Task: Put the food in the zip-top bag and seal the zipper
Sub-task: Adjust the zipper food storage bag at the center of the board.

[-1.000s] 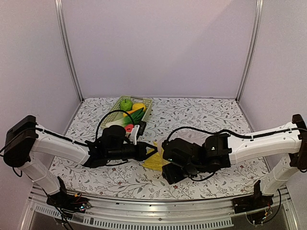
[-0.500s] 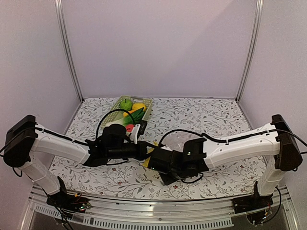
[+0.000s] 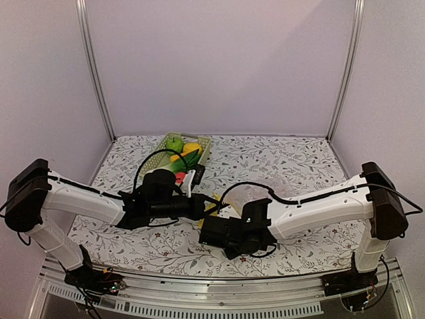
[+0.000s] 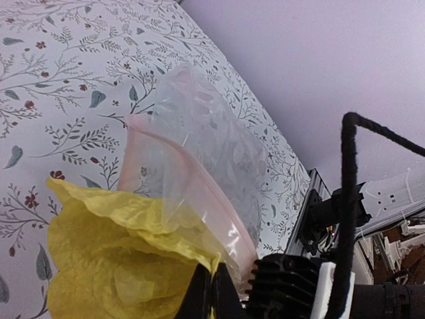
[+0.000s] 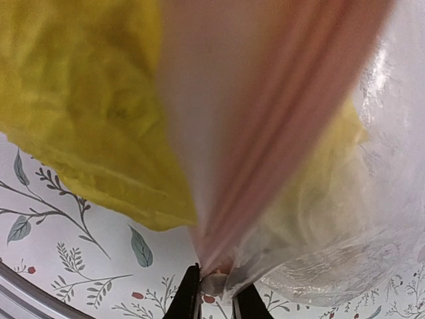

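Zip-top bag blurred at right tool, cabbage half-covered

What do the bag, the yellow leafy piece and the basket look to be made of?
The bag: thin clear plastic film, glossy, crinkled, with a pinkish zip strip. The yellow leafy piece: looks like soft matte fabric or foam, folding limply; hard to say which. The basket: pale green rigid plastic lattice, it seems.

No lettering, number, brand or sign could be read in any view. The white tablecloth carried only a printed pattern of leafy sprigs and red berries. The clear crinkly plastic zip-top bag and its pink zip strip showed no print.
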Robot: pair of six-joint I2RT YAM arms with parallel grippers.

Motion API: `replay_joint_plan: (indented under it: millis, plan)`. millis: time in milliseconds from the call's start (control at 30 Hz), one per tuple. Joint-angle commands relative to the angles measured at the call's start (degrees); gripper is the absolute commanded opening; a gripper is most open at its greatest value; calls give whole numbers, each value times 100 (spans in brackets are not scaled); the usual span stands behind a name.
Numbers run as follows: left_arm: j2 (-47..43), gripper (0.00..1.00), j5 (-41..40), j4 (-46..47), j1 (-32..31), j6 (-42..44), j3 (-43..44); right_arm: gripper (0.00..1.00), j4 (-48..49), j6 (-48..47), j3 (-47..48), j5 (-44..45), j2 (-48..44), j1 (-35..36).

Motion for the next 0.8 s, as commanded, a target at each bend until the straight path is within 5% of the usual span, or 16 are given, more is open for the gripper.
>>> replay_joint_plan:
  millis: [0, 133, 433, 767]
  plan:
    - [-24, 0, 138, -49, 83, 6, 136, 9, 578, -128, -211, -167, -284, 19]
    - [-163, 0, 158, -159, 92, -6, 116, 0, 1356, -479, -535, -540, -723, 11]
    - [-586, 0, 655, -523, 118, -30, 193, 0, 3454, -1540, -1558, -1898, -2117, -232]
    - [-447, 0, 1358, -541, 47, -75, 351, 0, 4110, -2258, -1612, -3139, -2499, -531]
